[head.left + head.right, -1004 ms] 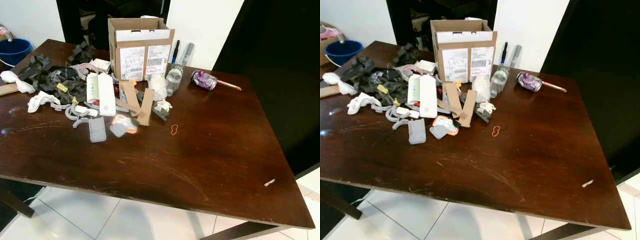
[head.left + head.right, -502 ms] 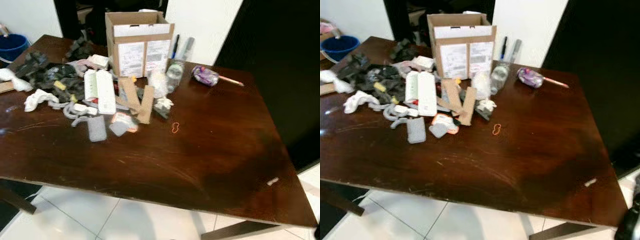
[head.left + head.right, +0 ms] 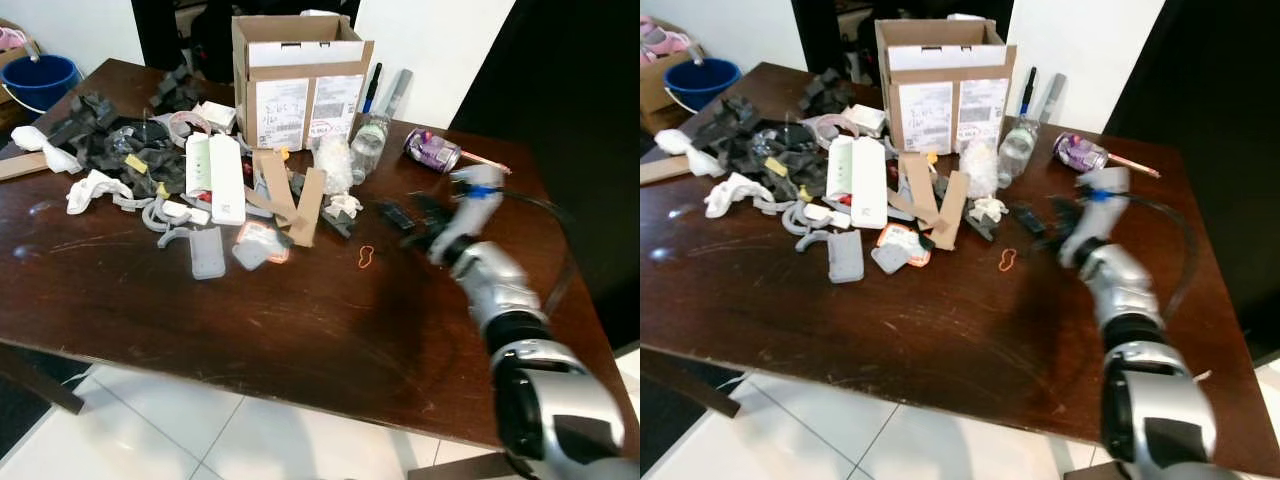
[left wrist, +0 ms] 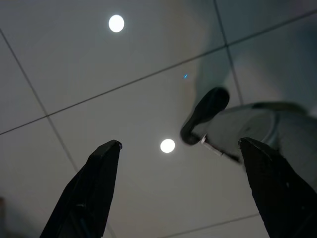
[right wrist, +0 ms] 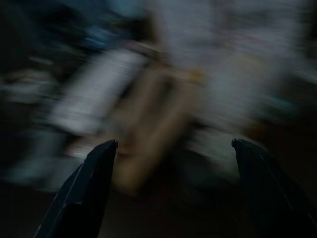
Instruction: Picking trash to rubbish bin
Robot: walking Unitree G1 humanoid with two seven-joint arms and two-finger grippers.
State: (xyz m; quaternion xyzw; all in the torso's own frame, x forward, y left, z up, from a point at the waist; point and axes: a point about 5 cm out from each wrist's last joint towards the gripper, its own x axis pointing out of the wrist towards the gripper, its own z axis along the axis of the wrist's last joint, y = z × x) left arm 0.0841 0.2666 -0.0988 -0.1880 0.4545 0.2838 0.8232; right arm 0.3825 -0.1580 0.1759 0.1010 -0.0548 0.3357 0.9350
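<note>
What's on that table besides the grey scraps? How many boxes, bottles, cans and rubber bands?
Cardboard box: 1
Clear plastic bottle: 1
Purple can: 1
Orange rubber band: 1
Total: 4

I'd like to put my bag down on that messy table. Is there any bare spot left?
Yes. The near half of the table, from the orange rubber band to the front edge, is bare wood. The back left is crowded: grey foam scraps, white boxes, cardboard strips and the cardboard box. The right gripper reaches over the right side.

Dark wooden table (image 3: 250, 320) on white-tiled floor (image 3: 180, 440)
</note>
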